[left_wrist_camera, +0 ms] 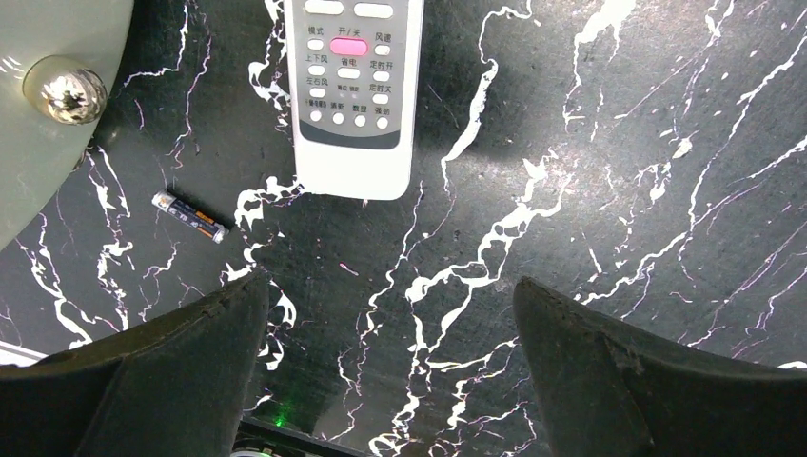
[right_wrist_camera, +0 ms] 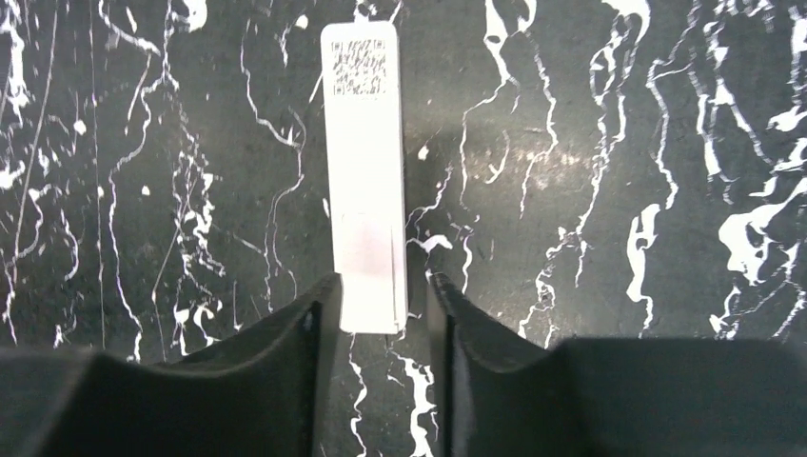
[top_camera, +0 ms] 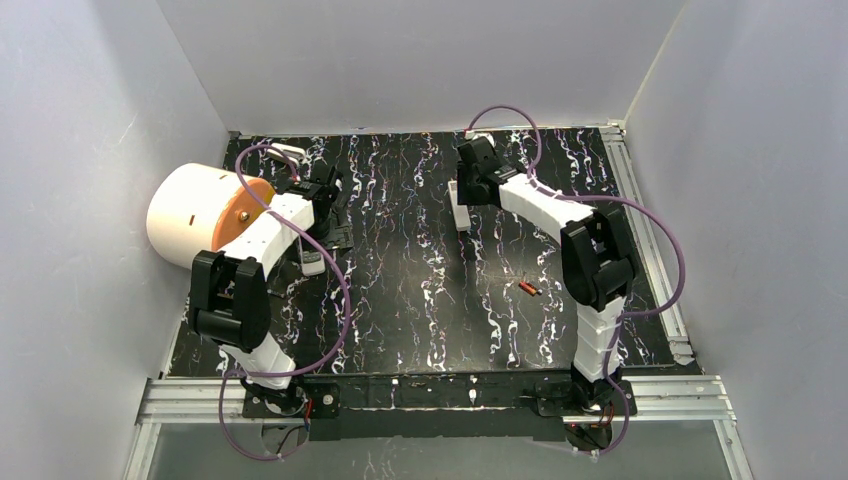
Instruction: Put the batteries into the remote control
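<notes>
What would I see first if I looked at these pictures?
Probably the big white drum with an orange face, at the table's left edge beside the left arm. Then the white buttoned remote just ahead of the open left gripper, a tiny battery lying near it. The right gripper hovers above a slim white remote.

Top camera high above the near edge, looking down over the whole surface (top_camera: 430,300), 2 wrist cameras close above that same surface, facing down

The batteries (top_camera: 530,288) are too small to count from above.
</notes>
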Motion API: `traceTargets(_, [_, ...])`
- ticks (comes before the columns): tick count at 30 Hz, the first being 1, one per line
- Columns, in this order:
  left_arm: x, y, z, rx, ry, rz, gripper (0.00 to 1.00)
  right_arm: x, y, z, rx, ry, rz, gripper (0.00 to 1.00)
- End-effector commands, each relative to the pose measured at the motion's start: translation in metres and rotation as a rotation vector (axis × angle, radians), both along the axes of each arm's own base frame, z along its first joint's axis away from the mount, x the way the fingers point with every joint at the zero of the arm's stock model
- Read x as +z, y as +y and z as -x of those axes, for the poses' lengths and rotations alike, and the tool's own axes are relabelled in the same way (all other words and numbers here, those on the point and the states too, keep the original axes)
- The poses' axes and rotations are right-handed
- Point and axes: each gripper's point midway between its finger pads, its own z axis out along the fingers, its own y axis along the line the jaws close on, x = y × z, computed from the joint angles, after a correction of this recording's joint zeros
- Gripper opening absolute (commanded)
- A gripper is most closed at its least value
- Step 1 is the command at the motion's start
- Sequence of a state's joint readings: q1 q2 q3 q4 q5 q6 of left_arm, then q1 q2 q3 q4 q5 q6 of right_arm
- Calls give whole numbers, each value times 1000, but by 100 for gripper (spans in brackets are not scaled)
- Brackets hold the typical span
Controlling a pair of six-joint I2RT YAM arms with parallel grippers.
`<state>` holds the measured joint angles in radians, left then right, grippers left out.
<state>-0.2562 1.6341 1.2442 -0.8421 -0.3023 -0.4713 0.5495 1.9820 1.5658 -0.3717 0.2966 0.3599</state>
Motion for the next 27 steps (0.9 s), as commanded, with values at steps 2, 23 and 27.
traceTargets(2, [7, 2, 9, -2, 1, 12, 99, -23, 2, 13, 43, 63, -21, 40])
traceTargets(23, [3, -1, 15, -3, 0, 37, 99, -81, -10, 31, 71, 221, 77, 21])
traceTargets(27, [2, -2, 16, 0, -1, 44, 98, -93, -15, 43, 73, 259, 83, 20])
